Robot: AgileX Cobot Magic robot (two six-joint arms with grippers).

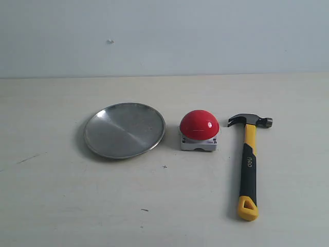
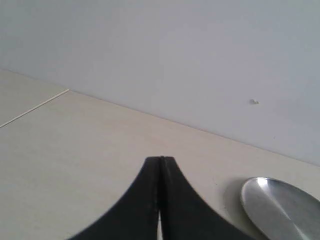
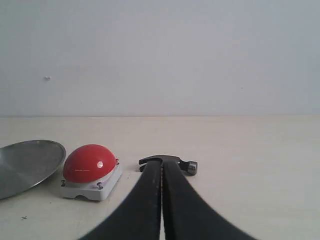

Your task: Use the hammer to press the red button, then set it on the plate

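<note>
The hammer (image 1: 248, 163) lies flat on the table at the right, dark head far, yellow looped end near. Left of its head stands the red button (image 1: 199, 125) on a grey-white base. Further left rests the metal plate (image 1: 124, 129). Neither arm shows in the exterior view. My right gripper (image 3: 162, 164) is shut and holds nothing; past its tips I see the hammer head (image 3: 176, 162), with the rest of the hammer hidden behind the fingers, and the red button (image 3: 89, 163). My left gripper (image 2: 161, 160) is shut and holds nothing, with the plate (image 2: 282, 205) off to one side.
A pale table (image 1: 77, 200) runs back to a plain grey-white wall (image 1: 164, 36). A few small dark marks (image 1: 145, 210) dot the tabletop near the front.
</note>
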